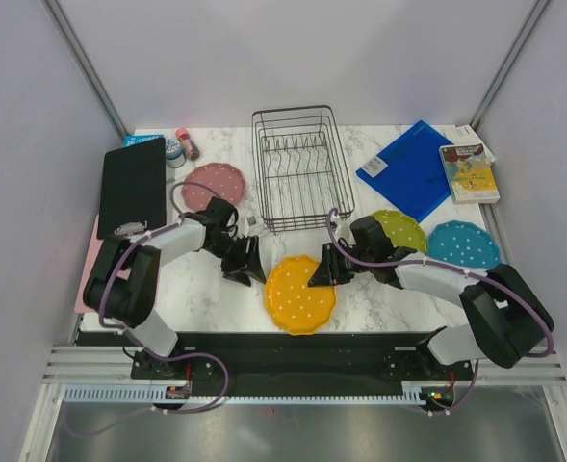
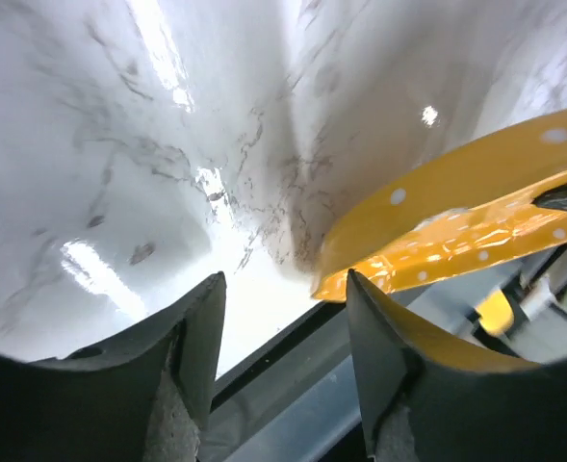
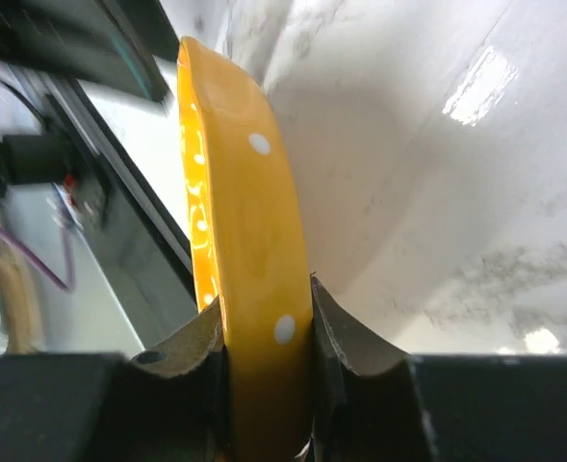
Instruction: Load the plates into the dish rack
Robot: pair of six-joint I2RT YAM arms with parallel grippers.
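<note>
A: Orange-yellow plate (image 1: 300, 294) is the one in hand. It is held above the near middle of the worktop (image 1: 206, 289), in front of the dish rack (image 1: 304, 223). The right claw (image 1: 323, 268) is closed narrow on its right rim. The wrist view shows the rim pinched between both fingers (image 3: 192, 351).

B: And the left claw (image 1: 249, 262)?

A: Half open and holding nothing, just beside the left rim. Whether one finger touches the plate, I cannot tell.

B: How to do this step well?

A: I think the right arm should lift slowly, because a grip on the rim alone can let a glossy plate swing. Then turn it upright, carry it over the rack, and lower it between two prongs before opening. The left arm should move aside.

B: The other plates?

A: The pink plate (image 1: 214, 185) is left of the rack. The green plate (image 1: 403, 229) and the teal plate (image 1: 464, 243) are to the right.

B: Any writing?

A: The book (image 1: 469, 171) at the back right has a printed cover, but the letters are too small to read.
</note>
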